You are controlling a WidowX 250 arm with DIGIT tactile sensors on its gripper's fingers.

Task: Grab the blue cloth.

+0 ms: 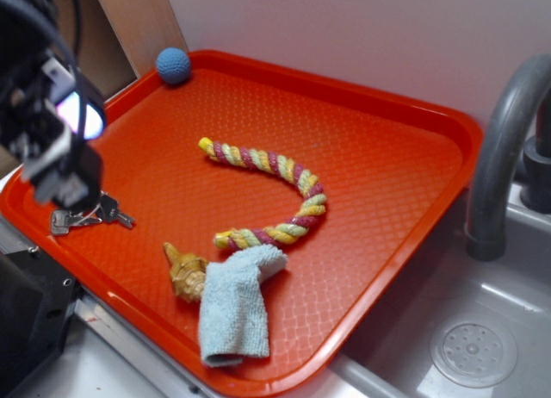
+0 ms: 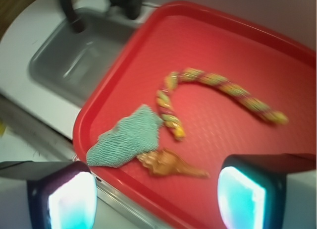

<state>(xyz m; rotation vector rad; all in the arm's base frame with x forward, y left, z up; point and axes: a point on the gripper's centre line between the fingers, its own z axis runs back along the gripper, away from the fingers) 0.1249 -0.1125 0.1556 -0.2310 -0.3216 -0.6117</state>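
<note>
Exterior view gives me the whole orange-red tray, with the blue cloth lying rumpled near its 6 o'clock edge, one end folded up against the tail of the striped rope toy and its side touching a small tan shell-like figure at its 9 o'clock. I can't tell what that figure really is; its shape is lumpy and partly tucked under the cloth. The gripper sits at the tray's 9 o'clock, dark, blurred and cut off by the frame, so from here I cannot judge its fingers. Just beside it, toward 5 o'clock, lies a bunch of keys, partly hidden behind the gripper body. A blue crocheted ball rests in the tray's 11 o'clock corner, well apart from the cloth. A grey faucet rises at 3 o'clock, its top cropped, over a sink. On the wrist view the background is blurred, but I see the two fingers spread wide at the bottom corners, their pads glowing pale cyan, nothing between them. The cloth shows up greenish there, at 11 o'clock from the gap between the fingers, clear of both, hugging the tray rim.
</note>
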